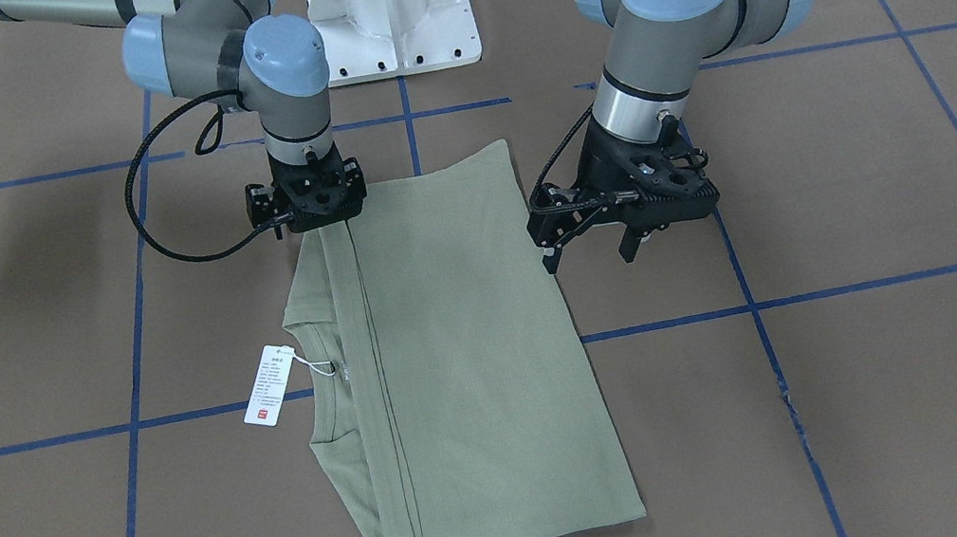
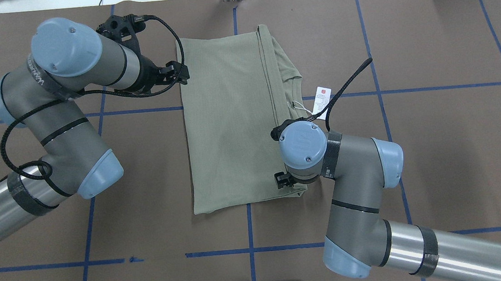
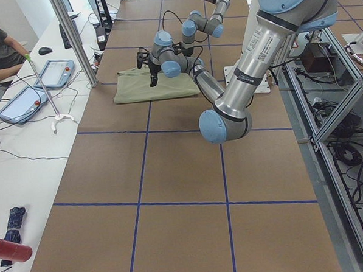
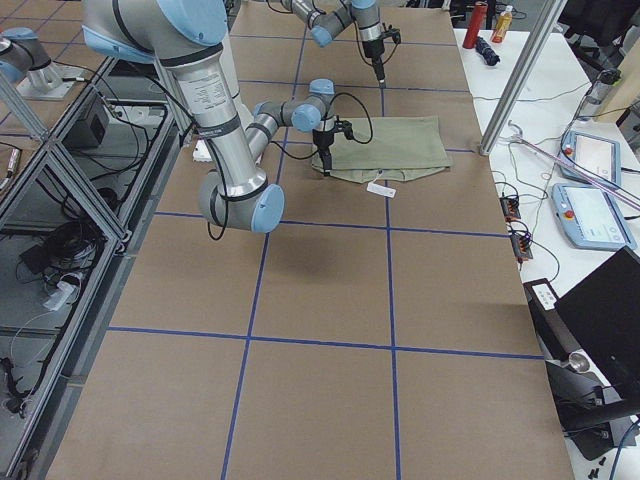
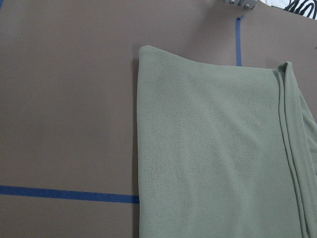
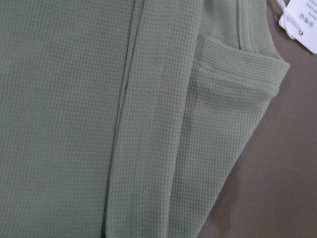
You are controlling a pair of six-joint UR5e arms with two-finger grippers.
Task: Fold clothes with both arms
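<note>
The pale sage-green shirt [image 1: 451,340] lies folded into a long rectangle on the brown table, also seen from overhead [image 2: 227,129]. Its collar and white hang tag [image 1: 268,385] stick out on one long side. My left gripper [image 1: 590,256] is open and empty, hovering just beside the shirt's other long edge near the robot-side end; the left wrist view shows the shirt [image 5: 213,148] flat below. My right gripper [image 1: 321,216] points straight down on the robot-side corner by the folded strip. Its fingers are hidden under the wrist. The right wrist view shows close fabric [image 6: 99,124], the hang tag and some of the table.
The white pedestal base [image 1: 391,8] stands between the arms at the robot's edge. Blue tape lines grid the table. A side bench with tablets and a seated operator [image 3: 0,54] runs along the far side. Metal frame posts stand there.
</note>
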